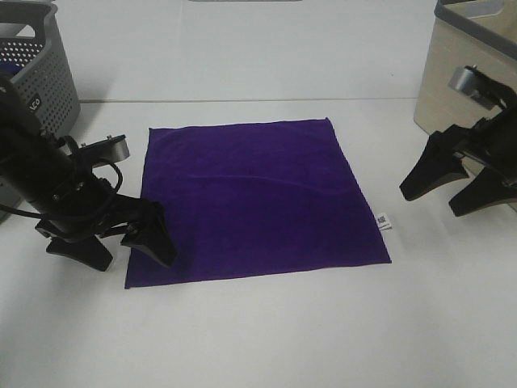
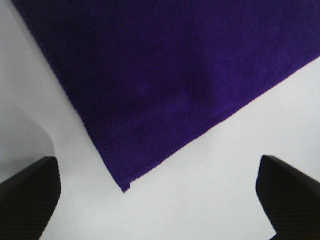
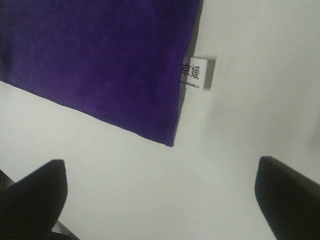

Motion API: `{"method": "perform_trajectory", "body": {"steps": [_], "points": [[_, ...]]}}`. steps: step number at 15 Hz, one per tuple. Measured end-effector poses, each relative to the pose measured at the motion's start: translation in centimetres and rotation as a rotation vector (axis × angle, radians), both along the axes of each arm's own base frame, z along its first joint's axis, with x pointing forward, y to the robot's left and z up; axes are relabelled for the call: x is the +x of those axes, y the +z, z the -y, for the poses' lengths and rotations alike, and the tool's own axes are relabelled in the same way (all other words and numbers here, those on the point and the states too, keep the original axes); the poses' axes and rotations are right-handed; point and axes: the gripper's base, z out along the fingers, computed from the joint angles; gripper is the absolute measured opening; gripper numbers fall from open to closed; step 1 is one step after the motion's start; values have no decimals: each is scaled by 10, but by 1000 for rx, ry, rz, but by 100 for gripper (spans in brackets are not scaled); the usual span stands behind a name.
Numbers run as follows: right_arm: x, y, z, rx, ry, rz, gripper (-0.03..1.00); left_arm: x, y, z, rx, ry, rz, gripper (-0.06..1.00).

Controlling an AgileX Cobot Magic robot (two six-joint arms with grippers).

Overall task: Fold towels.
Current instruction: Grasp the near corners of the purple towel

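White table (image 1: 258, 339), purple towel (image 1: 254, 202) flat, grey basket (image 1: 44, 81), beige bin (image 1: 460, 81)

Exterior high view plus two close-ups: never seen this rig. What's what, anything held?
A two-armed robot. The wide picture is from a camera mounted high above a white table; the close-ups are from cameras on each wrist, looking out between the black fingers. A deep purple square cloth towel lies flat, small white tag on its edge. The left gripper hangs by one near corner, the right gripper by the tagged one. Both are open; nothing is held. A grey plastic basket and beige bin stand behind.
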Motion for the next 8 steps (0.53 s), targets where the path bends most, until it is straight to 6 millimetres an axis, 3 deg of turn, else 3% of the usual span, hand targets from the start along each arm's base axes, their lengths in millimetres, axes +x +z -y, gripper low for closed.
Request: {"method": "perform_trajectory", "body": {"steps": [4, 7, 8], "points": [[4, -32, -4, 38, -12, -82, 99, 4, -5, 1, 0, 15, 3, 99], [6, -56, -21, 72, 14, -120, 99, 4, -5, 0, -2, 24, 3, 99], [7, -59, -31, 82, 25, -122, 99, 7, -5, -9, -1, 77, -11, 99]]}}
